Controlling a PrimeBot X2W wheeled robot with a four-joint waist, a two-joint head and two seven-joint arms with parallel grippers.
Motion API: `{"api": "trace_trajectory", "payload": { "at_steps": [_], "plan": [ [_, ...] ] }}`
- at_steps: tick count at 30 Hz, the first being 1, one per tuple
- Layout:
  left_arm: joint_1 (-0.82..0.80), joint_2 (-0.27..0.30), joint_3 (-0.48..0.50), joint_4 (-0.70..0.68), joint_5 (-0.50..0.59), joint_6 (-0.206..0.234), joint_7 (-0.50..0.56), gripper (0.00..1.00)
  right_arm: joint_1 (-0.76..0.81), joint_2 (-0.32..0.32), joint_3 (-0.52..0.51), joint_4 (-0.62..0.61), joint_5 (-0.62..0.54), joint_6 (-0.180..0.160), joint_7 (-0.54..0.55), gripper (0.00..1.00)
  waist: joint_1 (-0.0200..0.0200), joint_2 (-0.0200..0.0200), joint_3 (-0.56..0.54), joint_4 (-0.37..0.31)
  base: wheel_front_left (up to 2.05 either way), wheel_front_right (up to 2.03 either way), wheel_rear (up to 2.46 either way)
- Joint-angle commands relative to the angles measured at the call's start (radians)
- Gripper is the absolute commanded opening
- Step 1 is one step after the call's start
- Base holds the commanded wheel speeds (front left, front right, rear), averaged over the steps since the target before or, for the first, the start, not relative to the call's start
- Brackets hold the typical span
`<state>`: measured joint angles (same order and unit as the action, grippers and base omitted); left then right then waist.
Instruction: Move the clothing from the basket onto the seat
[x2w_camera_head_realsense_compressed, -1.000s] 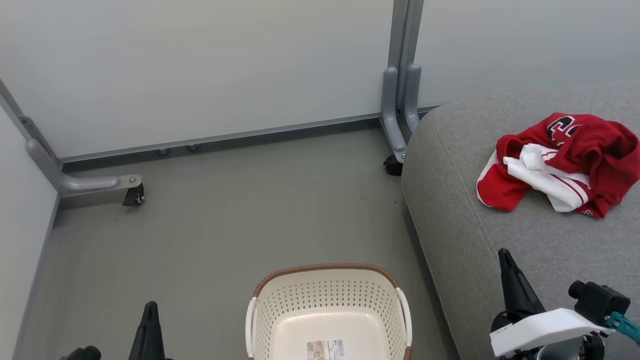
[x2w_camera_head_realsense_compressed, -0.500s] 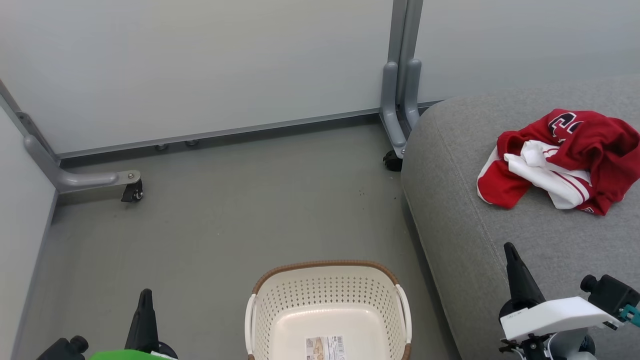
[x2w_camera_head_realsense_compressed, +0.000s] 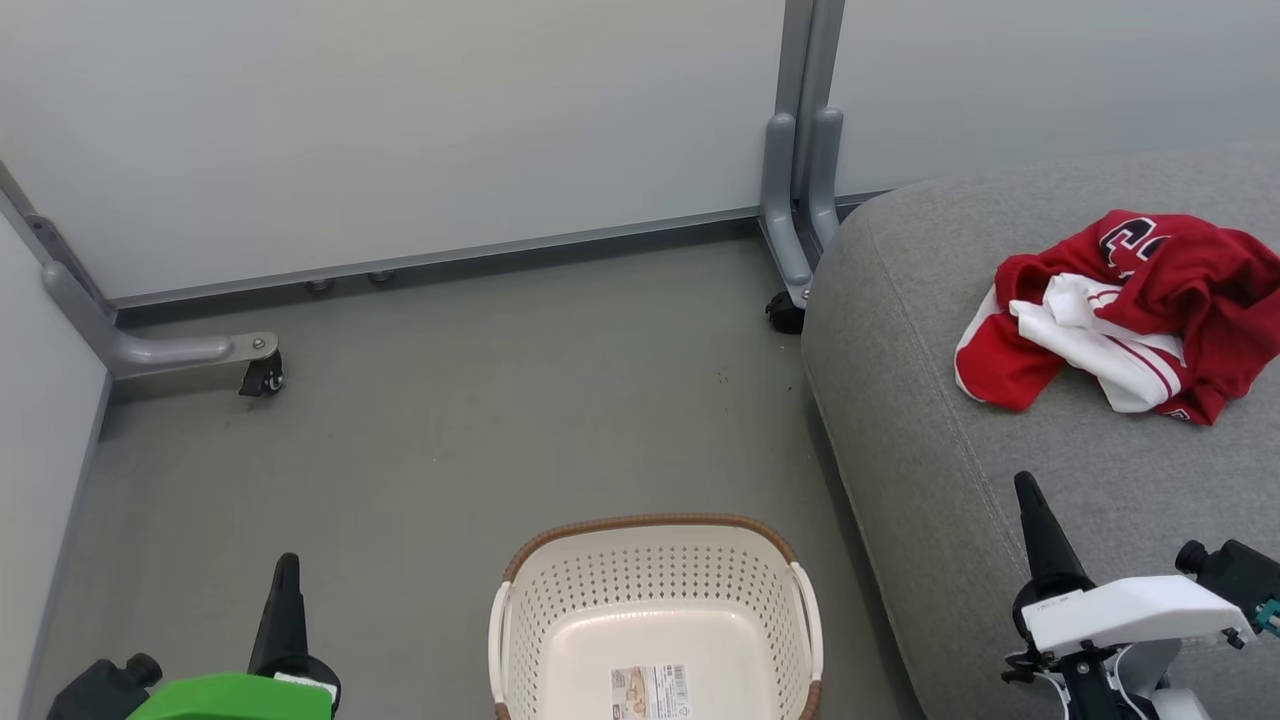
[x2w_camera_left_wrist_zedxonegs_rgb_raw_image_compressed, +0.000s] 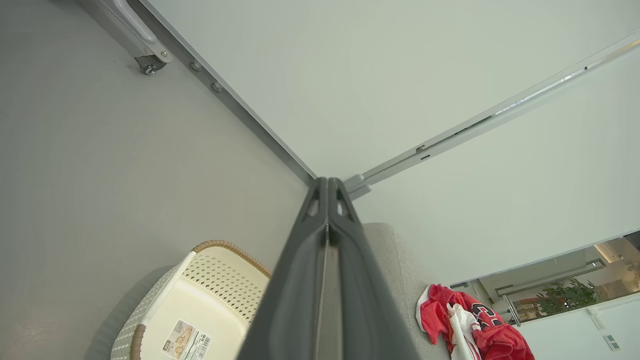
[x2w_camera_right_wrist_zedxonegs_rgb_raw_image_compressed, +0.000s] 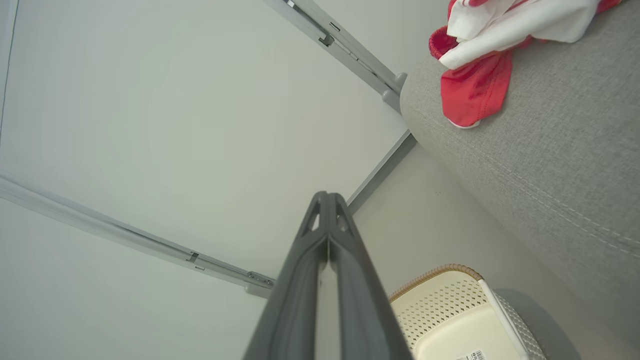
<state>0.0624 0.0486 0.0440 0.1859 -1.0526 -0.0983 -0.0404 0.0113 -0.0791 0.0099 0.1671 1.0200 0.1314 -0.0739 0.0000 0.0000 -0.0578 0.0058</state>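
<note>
Red-and-white clothing (x2w_camera_head_realsense_compressed: 1130, 315) lies bunched on the seat (x2w_camera_head_realsense_compressed: 940, 480), well in from its rounded left corner. The basket (x2w_camera_head_realsense_compressed: 650, 523) on the floor (x2w_camera_head_realsense_compressed: 450, 430) shows just a label (x2w_camera_head_realsense_compressed: 650, 692), so the job looks finished. Left gripper (x2w_camera_head_realsense_compressed: 287, 575) and right gripper (x2w_camera_head_realsense_compressed: 1028, 500) are pinched together, empty. Next: probably park the arms. Basket's near end is cut off; one garment or two, can't tell.

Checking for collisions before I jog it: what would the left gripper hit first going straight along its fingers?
Probably the partition wall, low down near its bottom rail, where the left gripper aims in its wrist view. The basket sits off to the side of that line. Depth is unclear.
</note>
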Motion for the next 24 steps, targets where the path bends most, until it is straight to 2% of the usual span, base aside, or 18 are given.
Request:
{"api": "trace_trajectory", "payload": {
  "at_steps": [1,24],
  "plan": [
    [-0.031,0.009,0.008,-0.005,-0.027,-0.009,0.006,0.0,-0.027,-0.007,-0.006,-0.003,0.033,0.0,0.008,0.0,0.0,0.0,0.001,0.0,0.0,0.0,0.0],
    [-0.094,0.009,0.033,0.022,-0.25,-0.018,0.067,0.0,-0.068,-0.006,-0.037,0.029,0.279,0.0,0.068,0.0,0.0,0.0,0.022,-0.002,0.0,0.0,0.0]
  ]
}}
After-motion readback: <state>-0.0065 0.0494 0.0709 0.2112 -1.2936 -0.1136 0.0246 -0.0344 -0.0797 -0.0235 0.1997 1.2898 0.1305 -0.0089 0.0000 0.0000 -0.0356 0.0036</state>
